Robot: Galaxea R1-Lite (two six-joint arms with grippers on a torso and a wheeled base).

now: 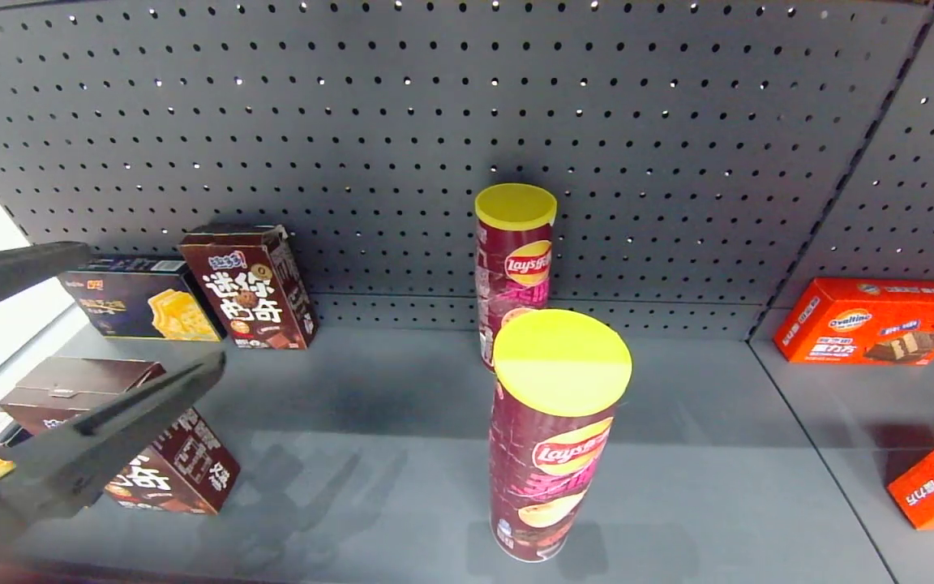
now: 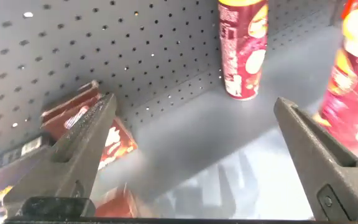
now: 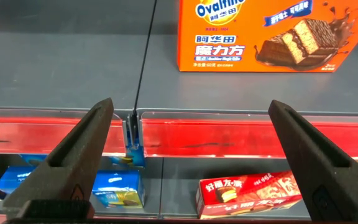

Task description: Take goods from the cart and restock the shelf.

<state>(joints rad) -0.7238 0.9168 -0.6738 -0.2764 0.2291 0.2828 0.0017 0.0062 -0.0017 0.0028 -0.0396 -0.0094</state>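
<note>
While near maroon yellow-lidded chip tube and far chip tube stand on grey metal shelf | your left gripper spread, empty | right gripper spread, empty | judged: more cart goods to fetch.

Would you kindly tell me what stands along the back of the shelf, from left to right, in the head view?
From the left: dark blue box → brown box → rear chip can with its yellow lid → orange box.

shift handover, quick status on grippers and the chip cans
Left gripper open, by brown cookie boxes. Right gripper open, facing orange box. Front chip can, rear chip can upright on shelf.
</note>
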